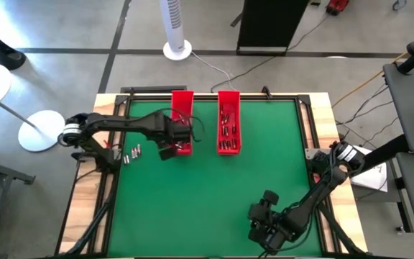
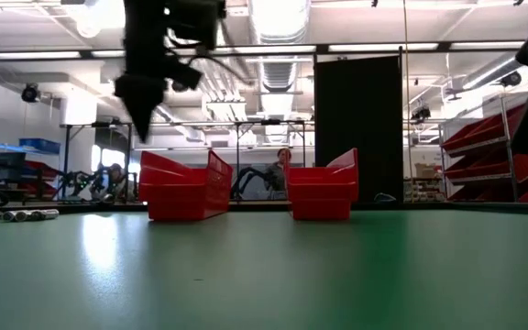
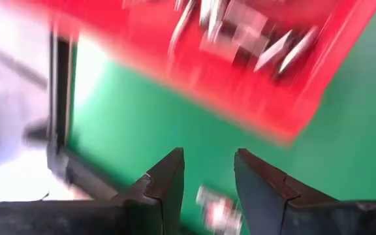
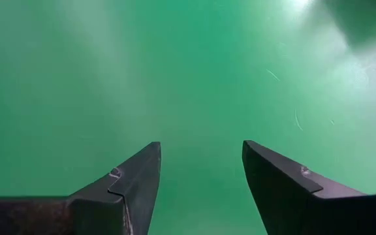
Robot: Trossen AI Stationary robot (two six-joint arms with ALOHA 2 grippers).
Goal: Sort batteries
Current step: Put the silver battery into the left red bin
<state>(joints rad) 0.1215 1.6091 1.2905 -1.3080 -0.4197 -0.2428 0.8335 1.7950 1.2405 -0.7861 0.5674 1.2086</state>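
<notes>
Two long red trays stand at the table's far side: the left tray [image 1: 183, 108] and the right tray [image 1: 228, 122], each holding several batteries [image 1: 227, 129]. A few more batteries [image 1: 131, 153] lie in a row on the green mat, left of the trays [image 2: 12, 215]. My left gripper [image 1: 168, 150] hangs open, high above the mat at the left tray's near end [image 3: 209, 171], fingers pointing down [image 2: 145, 101]. A blurred battery [image 3: 217, 210] shows in the gap between its fingers; I cannot tell whether it touches them. My right gripper [image 1: 263, 207] stands open over bare mat [image 4: 201, 176] near the front edge.
A black frame [image 1: 113, 173] borders the green mat. Wide bare mat [image 1: 214, 194] lies between the trays and my right arm. Beyond the table stand a white fan [image 1: 177, 29], a black cabinet [image 2: 357, 128] and red shelving [image 2: 498, 156].
</notes>
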